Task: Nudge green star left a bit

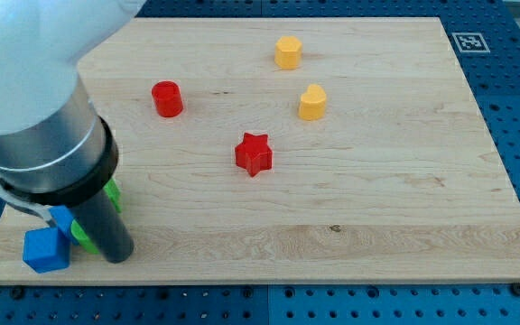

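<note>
The green star (83, 234) is mostly hidden behind my rod at the view's bottom left; only a green bit shows beside it, at its upper right; the rounded green bit at its lower left is another block. My tip (116, 255) rests on the board just right of that other block, touching or nearly touching it. A blue cube (45, 250) lies at the bottom left corner. A second small blue block (62, 218) shows just above it, partly hidden by the arm.
A red cylinder (166, 98) sits at upper left of centre, a red star (254, 153) at centre. Two yellow blocks lie at the top (288, 52) and just below it (311, 103). The wooden board (377, 208) ends close to the blue cube.
</note>
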Motion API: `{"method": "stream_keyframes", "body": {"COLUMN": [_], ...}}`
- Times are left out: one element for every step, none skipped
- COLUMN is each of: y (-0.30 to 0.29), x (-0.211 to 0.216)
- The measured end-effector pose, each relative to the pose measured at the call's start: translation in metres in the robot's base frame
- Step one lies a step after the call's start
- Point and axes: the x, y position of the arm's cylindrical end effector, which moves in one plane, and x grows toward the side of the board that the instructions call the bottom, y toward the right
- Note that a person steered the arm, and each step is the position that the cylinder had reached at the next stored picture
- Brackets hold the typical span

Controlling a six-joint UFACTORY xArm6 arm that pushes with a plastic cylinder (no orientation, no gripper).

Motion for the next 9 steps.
{"method": "stream_keyframes", "body": {"y": [-0.006, -0.003, 0.018, 0.040, 0.038, 0.007, -0.028, -0.040, -0.013], "x": [0.000, 0.000, -0.027, -0.069, -0.070, -0.077, -0.094, -0.109, -0.122]}}
